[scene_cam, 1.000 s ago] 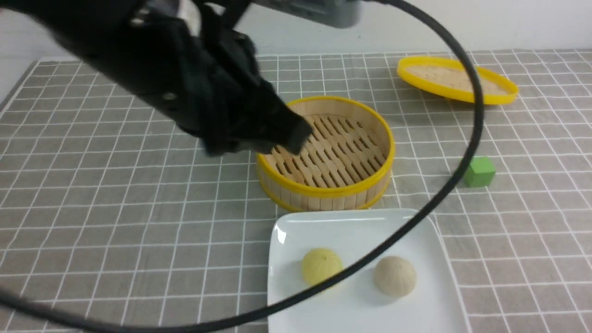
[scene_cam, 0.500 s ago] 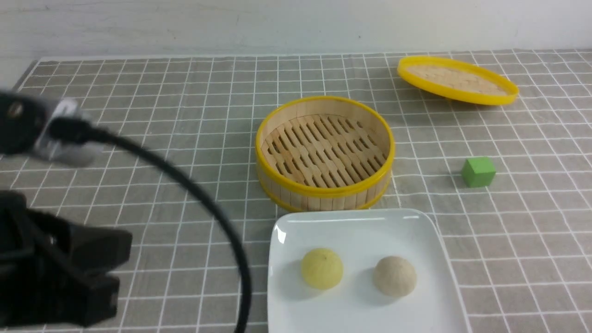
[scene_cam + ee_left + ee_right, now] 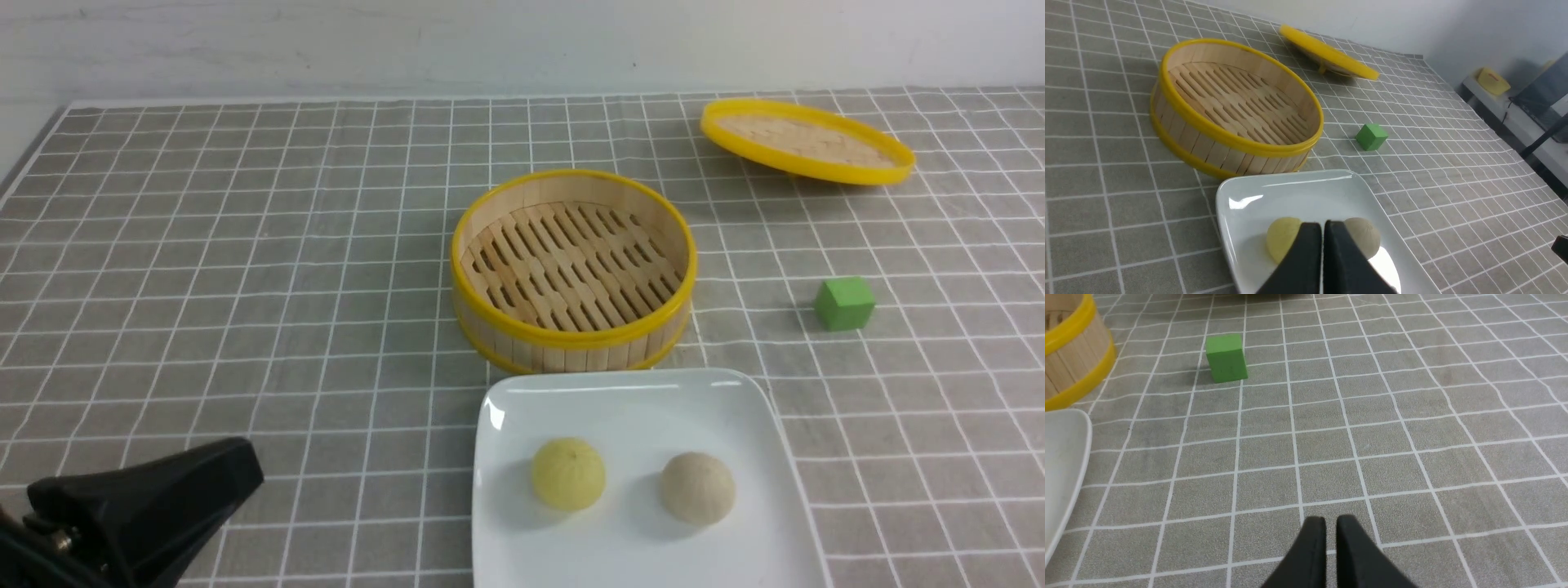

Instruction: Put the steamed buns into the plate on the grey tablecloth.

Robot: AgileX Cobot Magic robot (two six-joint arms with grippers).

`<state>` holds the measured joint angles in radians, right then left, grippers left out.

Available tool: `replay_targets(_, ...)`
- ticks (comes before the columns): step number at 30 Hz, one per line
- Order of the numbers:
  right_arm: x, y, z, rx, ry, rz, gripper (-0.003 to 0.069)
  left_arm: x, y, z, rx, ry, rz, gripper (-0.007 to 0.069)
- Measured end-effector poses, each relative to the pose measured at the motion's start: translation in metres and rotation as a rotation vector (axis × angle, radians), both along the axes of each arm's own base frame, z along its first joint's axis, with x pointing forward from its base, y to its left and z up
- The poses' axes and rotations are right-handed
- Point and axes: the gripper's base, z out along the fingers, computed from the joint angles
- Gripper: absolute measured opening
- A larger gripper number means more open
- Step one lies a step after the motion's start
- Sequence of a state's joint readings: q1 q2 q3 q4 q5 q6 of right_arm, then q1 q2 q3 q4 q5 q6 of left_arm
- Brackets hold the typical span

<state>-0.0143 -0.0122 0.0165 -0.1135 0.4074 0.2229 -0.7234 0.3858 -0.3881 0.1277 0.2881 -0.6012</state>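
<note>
Front view: your two buns sit side by side in the white plate at the near edge of the grey tablecloth, the yellow bun on the left and the beige bun on the right, apart from each other. Just beyond the plate stands the bamboo steamer, nothing lying on its slats. Its lid rests tilted at the far right, and a green cube sits alone to the right of the steamer.

Your left gripper shows only as a dark shape in the near left corner, well apart from the plate and touching neither bun. From its wrist camera, the left gripper has its two black fingers pressed almost together with only a thin slit between them and nothing grasped; the yellow bun and the beige bun appear past the tips, one on each side, both lying in the plate.

From the right wrist camera, your right gripper is likewise clenched on nothing, hanging over bare cloth. The green cube lies well ahead of its tips, with the plate's rim and the steamer's wall at the frame edge. No bun is near those fingers.
</note>
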Motion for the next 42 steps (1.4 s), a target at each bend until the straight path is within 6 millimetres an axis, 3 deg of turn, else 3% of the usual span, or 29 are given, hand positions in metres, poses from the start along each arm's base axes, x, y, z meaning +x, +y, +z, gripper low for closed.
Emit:
replay_targets(10, 0.000, 0.000, 0.000, 0.000, 0.000, 0.000, 0.0080, 0.000, 0.001, -0.002, 0.032, 0.006, 0.005, 0.0037)
replay_targets(18, 0.000, 0.000, 0.000, 0.000, 0.000, 0.000, 0.0090, 0.004, 0.003, -0.031, 0.162, -0.061, 0.014, 0.0045)
replay_targets(25, 0.000, 0.000, 0.000, 0.000, 0.000, 0.000, 0.0101, 0.013, 0.026, -0.065, 0.333, -0.056, 0.242, 0.0052)
replay_targets(36, 0.000, 0.000, 0.000, -0.001, 0.000, 0.000, 0.0116, -0.010, 0.060, -0.109, 0.412, -0.036, 0.607, 0.0064)
replay_targets(42, 0.000, 0.000, 0.000, 0.000, 0.000, 0.000, 0.0120, -0.015, 0.064, -0.116, 0.445, -0.076, 0.671, 0.0069)
